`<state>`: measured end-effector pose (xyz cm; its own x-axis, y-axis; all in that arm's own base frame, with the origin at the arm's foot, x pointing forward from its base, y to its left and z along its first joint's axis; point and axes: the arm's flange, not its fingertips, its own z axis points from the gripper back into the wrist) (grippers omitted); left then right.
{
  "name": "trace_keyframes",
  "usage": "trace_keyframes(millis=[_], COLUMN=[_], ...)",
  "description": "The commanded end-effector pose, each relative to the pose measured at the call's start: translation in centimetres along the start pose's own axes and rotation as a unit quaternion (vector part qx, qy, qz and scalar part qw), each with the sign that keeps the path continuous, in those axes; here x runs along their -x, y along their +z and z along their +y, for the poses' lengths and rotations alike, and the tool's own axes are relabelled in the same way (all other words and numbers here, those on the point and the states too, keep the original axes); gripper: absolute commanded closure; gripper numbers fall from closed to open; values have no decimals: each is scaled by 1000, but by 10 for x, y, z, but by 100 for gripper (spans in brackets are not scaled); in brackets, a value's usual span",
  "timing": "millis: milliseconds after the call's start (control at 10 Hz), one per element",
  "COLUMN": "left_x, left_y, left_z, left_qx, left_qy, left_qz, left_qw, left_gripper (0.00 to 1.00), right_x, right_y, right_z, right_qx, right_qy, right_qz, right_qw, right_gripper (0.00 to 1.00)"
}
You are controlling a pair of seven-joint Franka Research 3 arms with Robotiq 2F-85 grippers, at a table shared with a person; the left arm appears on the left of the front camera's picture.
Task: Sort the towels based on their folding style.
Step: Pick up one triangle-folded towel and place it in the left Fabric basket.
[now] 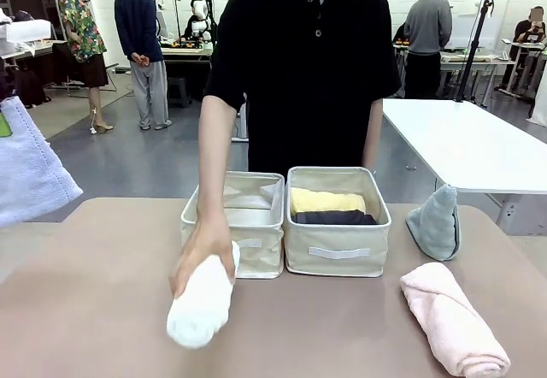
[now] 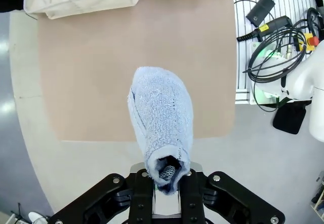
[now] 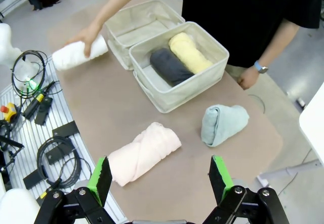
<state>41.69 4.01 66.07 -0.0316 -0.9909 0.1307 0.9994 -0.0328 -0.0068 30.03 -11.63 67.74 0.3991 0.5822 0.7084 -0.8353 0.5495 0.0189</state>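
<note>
**Front view.** A tan table (image 1: 94,310) with rounded corners filled the lower half of the frame. Behind it lay a grey floor (image 1: 145,160), with a white table (image 1: 470,143) at the right and several people at benches along the top. A person in a black shirt (image 1: 299,70) stood at the table's far edge, centre.

Two cream fabric bins stood side by side, touching, at the centre of the table. The left bin (image 1: 261,258) showed its pale lining. The right bin (image 1: 316,262) held two rolled towels lying crosswise, a yellow towel (image 1: 326,200) toward the back and a dark grey towel (image 1: 333,217) touching it in front.

Just in front of the left bin, the person's hand (image 1: 198,254) held a rolled white towel (image 1: 201,305) just above the table. A cone-folded grey-green towel (image 1: 436,224) stood just right of the right bin. A rolled pink towel (image 1: 453,327) lay at the lower right, apart from both.

**Left wrist view.** The left gripper (image 2: 167,183) was clamped on the narrow end of a cone-folded light blue towel (image 2: 162,117), held over the table's edge at frame centre.

**Right wrist view.** The right gripper (image 3: 160,181) hung above the table with its fingers spread wide, holding nothing. The pink towel lay beyond the finger at the lower left.
</note>
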Motion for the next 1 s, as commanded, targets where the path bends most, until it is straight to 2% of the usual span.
trace_keyframes(millis=[0, 300, 400, 700, 900], left_x=[-3, -34, -64, -172, -246], left_y=[6, 9, 20, 52, 52], left_z=[11, 25, 29, 39, 57], left_qx=[5, 15, 4, -17, -2], left_qy=[2, -26, -42, -81, -105], left_qz=[-5, 14, 23, 90, 84], left_qw=[1000, 999, 999, 992, 991], left_gripper=[85, 85, 85, 85, 85], right_x=[2, 2, 2, 2, 2], right_y=[-5, -5, -5, -5, -5], right_z=[0, 0, 0, 0, 0], right_qx=[-3, -3, -3, -3, -3], right_qy=[5, 5, 5, 5, 5], right_qz=[-15, -15, -15, -15, -15], right_qw=[1000, 1000, 1000, 1000, 1000], right_gripper=[0, 0, 0, 0, 0])
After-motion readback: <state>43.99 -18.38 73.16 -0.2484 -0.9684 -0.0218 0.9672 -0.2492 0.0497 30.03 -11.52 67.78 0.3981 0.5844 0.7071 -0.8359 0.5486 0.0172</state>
